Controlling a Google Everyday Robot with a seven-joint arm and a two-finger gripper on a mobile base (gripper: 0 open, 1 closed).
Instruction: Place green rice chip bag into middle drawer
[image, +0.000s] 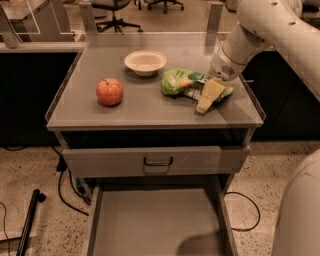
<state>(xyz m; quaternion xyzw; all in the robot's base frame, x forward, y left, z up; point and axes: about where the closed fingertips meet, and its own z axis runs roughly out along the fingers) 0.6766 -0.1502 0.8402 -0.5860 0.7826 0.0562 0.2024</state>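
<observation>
The green rice chip bag (180, 81) lies crinkled on the right half of the cabinet top (140, 112). My gripper (208, 96) comes down from the upper right on its white arm (260, 30). It rests at the bag's right end and covers that end. The middle drawer (155, 220) is pulled out below the cabinet front, and its flat grey floor holds nothing.
A red apple (109, 92) sits on the left of the top and a white bowl (145, 62) at the back middle. A closed drawer front with a black handle (158, 161) is above the open tray. My white body (300, 210) stands at the right. Cables (65, 185) lie on the floor at the left.
</observation>
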